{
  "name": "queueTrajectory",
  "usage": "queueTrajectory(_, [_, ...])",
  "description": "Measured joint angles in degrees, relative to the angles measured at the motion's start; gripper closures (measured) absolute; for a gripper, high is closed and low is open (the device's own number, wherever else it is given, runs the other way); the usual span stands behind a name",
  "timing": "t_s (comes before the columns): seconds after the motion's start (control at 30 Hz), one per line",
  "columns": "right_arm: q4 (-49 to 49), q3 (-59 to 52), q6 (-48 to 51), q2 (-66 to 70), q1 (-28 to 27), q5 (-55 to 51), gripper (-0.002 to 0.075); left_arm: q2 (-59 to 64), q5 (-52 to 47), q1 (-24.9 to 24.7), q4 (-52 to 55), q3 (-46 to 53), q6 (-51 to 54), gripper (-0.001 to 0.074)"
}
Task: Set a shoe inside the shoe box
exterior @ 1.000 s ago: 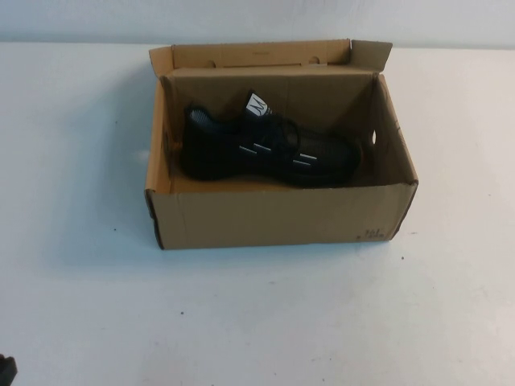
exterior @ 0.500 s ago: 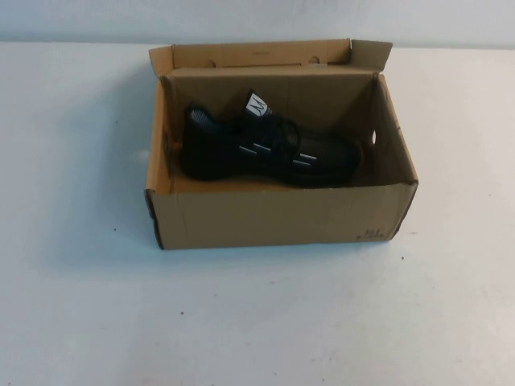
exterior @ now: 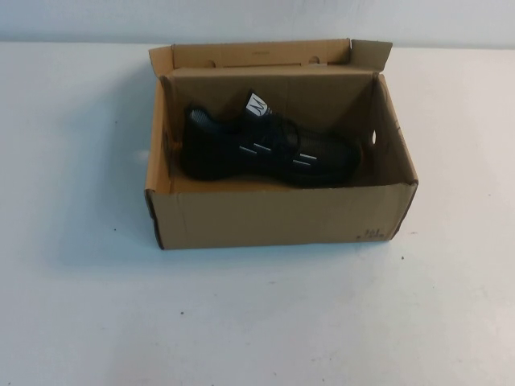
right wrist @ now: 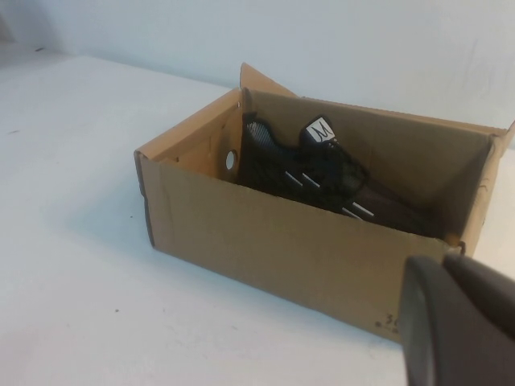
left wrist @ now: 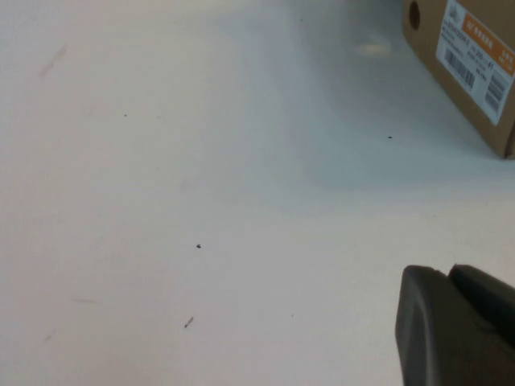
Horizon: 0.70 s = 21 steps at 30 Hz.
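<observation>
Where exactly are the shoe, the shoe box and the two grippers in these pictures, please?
black sneaker (exterior: 265, 153), high view, side with white dashes.
cardboard shoe box (exterior: 265, 217), high view, near wall.
left gripper (left wrist: 451, 326), left wrist view, shut fingertips.
right gripper (right wrist: 451, 314), right wrist view, shut fingertips.

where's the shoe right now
In the high view the shoe lies inside the open shoe box at table centre, along its far wall, heel toward the robot's left.
</observation>
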<state>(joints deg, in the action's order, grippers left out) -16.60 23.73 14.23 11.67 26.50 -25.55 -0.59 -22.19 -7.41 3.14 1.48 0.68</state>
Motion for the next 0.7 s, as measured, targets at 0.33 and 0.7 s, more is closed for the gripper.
queueTrajectory(0.33, [0.0, 0.0, 0.0, 0.0, 0.0, 0.0, 0.0742, 0.0, 0.0, 0.0, 0.0, 0.0, 0.11, 0.0736])
queueTrajectory(0.7, [-1.41, 0.0, 0.0, -0.89, -4.68, -0.62, 0.0742, 0.0, 0.0, 0.0, 0.0, 0.0, 0.19, 0.0736])
